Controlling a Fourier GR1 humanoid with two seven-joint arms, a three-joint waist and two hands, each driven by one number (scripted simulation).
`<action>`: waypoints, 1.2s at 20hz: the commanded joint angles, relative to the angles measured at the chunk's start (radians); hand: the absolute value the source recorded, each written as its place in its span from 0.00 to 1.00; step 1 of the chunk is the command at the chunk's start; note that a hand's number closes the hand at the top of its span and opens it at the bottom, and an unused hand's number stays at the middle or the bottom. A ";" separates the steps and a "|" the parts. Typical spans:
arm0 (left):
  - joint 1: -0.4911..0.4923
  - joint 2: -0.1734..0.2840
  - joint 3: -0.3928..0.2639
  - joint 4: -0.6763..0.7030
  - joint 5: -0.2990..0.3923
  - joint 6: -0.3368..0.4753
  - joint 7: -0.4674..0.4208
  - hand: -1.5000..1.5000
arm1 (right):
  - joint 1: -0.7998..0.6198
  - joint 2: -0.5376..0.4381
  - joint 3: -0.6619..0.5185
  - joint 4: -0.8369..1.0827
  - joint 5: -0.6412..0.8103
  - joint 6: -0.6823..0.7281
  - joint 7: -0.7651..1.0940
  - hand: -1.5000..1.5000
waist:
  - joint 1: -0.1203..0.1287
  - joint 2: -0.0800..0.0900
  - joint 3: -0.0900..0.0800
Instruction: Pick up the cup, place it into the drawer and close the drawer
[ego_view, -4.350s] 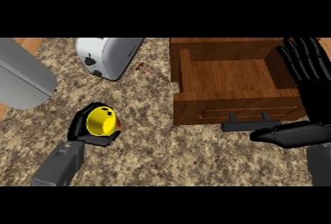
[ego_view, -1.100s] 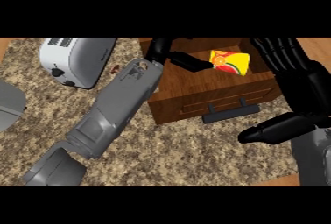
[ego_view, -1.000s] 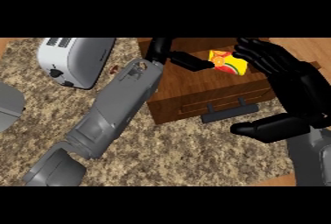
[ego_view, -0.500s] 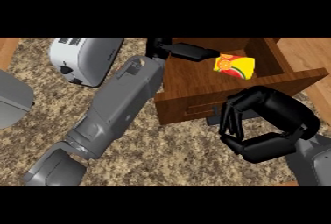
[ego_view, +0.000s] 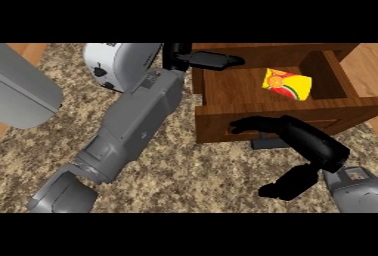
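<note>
Two hands at drawer (ego_view: 221, 95): cup (ego_view: 286, 85) lies inside, on its side. Right hand (ego_view: 284, 135) nearest, fingers extended against drawer front, ready to push. Left hand (ego_view: 210, 60) spread above back edge, holding nothing.

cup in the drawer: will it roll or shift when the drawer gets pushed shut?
The cup seems to lie on its side on the drawer floor, so it may roll. The walls should contain it. It looks small and rigid, probably light, so it could slide.
</note>
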 joint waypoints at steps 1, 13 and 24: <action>0.048 0.000 0.012 -0.023 0.009 -0.024 -0.035 0.00 | 0.028 0.043 0.088 0.138 0.209 -0.104 -0.066 0.00 | 0.058 -0.006 0.000; 0.211 0.080 0.023 -0.183 0.021 -0.119 -0.024 0.00 | -0.292 0.109 0.063 0.896 0.398 -0.250 -0.318 1.00 | 0.148 -0.002 0.002; 0.368 0.152 -0.005 -0.320 0.024 -0.208 0.004 0.00 | -0.532 0.044 -0.162 1.213 0.329 -0.413 -0.533 1.00 | 0.225 0.014 0.005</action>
